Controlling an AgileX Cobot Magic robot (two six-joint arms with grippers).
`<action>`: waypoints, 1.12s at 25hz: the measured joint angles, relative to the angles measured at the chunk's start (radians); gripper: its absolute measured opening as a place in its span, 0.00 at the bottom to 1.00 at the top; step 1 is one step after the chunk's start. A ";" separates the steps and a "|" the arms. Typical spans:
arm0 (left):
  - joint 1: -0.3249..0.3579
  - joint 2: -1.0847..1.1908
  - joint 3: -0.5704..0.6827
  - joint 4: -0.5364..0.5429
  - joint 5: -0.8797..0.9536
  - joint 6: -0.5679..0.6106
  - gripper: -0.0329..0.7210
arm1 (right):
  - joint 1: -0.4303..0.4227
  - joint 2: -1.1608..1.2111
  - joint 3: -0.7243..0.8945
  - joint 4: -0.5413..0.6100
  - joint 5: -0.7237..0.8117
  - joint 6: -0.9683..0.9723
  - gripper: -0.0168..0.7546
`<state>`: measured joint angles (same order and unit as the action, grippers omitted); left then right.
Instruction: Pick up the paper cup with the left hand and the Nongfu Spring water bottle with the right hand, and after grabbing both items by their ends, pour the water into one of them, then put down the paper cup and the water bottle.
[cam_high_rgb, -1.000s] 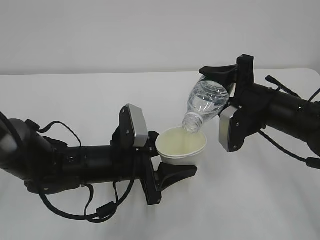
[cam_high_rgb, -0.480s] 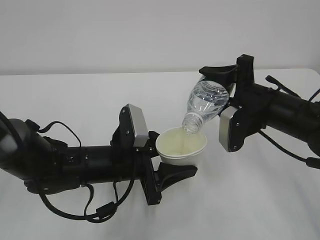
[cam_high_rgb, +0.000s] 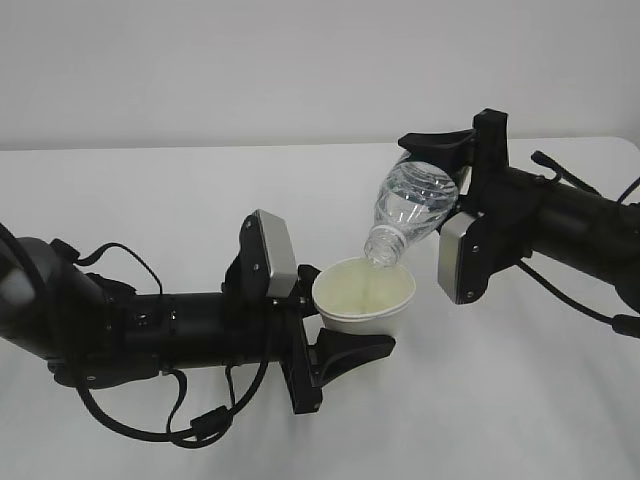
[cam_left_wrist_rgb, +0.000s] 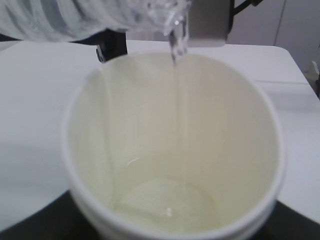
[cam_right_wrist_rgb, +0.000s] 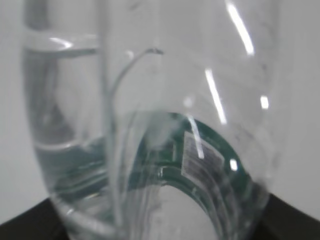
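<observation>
Left gripper (cam_high_rgb: 335, 335): jaws clamped on the lower body of the paper cup (cam_high_rgb: 364, 298); one black finger (cam_high_rgb: 352, 349) shows under and in front of the cup base. Cup held upright, clear of the white tabletop (cam_high_rgb: 150, 200), near its middle.

Right gripper (cam_high_rgb: 452, 165): jaws closed around the base end of the Nongfu Spring water bottle (cam_high_rgb: 410, 212), which is tipped steeply with its open neck down and just above the far rim of the cup. Its green label band (cam_right_wrist_rgb: 175, 165) shows only in the right wrist view, seen through the base.

Water (cam_left_wrist_rgb: 177, 45): a thin clear stream falls from the bottle mouth along the far inner wall of the cup; a shallow pool lies at the bottom. The cup is mostly unfilled.

Step, as judged: pouring under way; setting both items down not yet done.

Risks, as judged:
- Stream lands close to the far rim, so a small drift of either arm could send water over the edge onto the tabletop or the left arm's cables (cam_high_rgb: 200, 425).
- Steeper tilt could make the bottle glug and splash beyond the rim.
- Thin paper wall under the grip may buckle as the load grows, spilling the contents.
- Ribbed plastic held by its end may slip or rotate in the jaws.
- Neck touching the rim could tip the cup.
</observation>
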<state>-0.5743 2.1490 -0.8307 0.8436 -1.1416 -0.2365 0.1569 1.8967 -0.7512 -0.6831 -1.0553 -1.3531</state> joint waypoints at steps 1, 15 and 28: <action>0.000 0.000 0.000 0.001 0.000 0.000 0.61 | 0.000 0.000 0.000 0.000 0.000 0.000 0.62; 0.000 0.000 0.000 0.005 0.000 0.000 0.61 | 0.000 0.000 0.000 0.000 -0.001 -0.002 0.62; 0.000 0.000 0.000 0.005 0.000 0.000 0.61 | 0.000 0.000 0.000 0.000 -0.001 -0.002 0.62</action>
<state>-0.5743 2.1490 -0.8307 0.8483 -1.1416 -0.2365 0.1569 1.8967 -0.7512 -0.6831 -1.0560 -1.3546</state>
